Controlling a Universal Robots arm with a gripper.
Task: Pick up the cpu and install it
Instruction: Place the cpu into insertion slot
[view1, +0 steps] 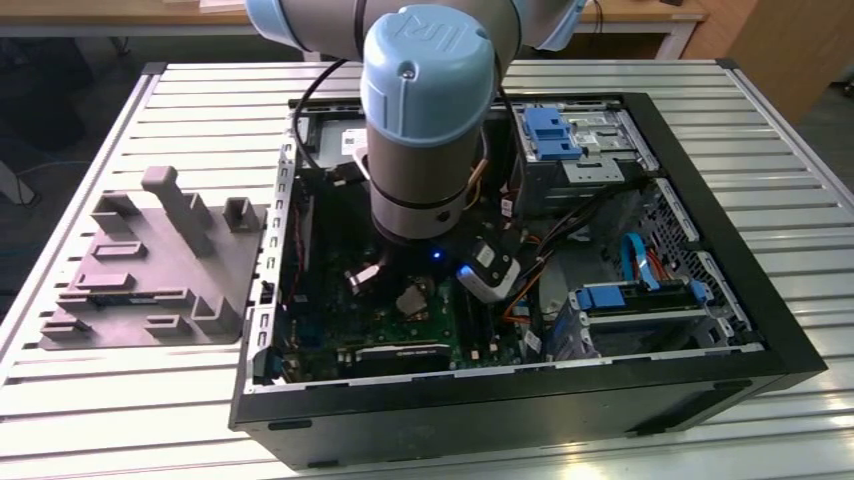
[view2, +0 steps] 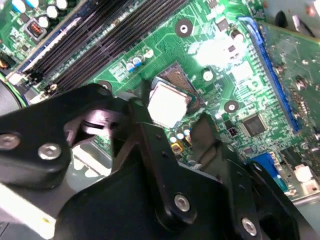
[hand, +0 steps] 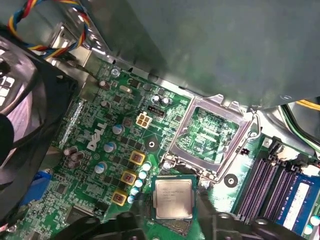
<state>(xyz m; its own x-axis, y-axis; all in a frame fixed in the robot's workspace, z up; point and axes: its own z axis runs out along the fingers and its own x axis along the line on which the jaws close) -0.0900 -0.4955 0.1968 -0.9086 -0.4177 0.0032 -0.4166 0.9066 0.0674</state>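
Note:
The cpu (hand: 173, 198), a flat silvery square with a green rim, lies on the green motherboard (hand: 105, 150), on top of a dark square part. My gripper (hand: 174, 221) is open around the cpu, with a black finger at either edge. In the second wrist view the same cpu (view2: 169, 106) sits between the fingertips (view2: 139, 114) of the gripper (view2: 170, 119). The metal-framed socket (hand: 212, 131) stands open and bare, a short way from the cpu. In the exterior view the arm reaches down into the open computer case (view1: 747, 300).
A black fan (hand: 25, 125) and coloured wires lie on one side of the board, dark memory slots (hand: 265, 185) on the other. A blue card slot (view2: 265, 65) runs nearby. A grey tray with posts (view1: 147, 270) stands at the exterior view's left.

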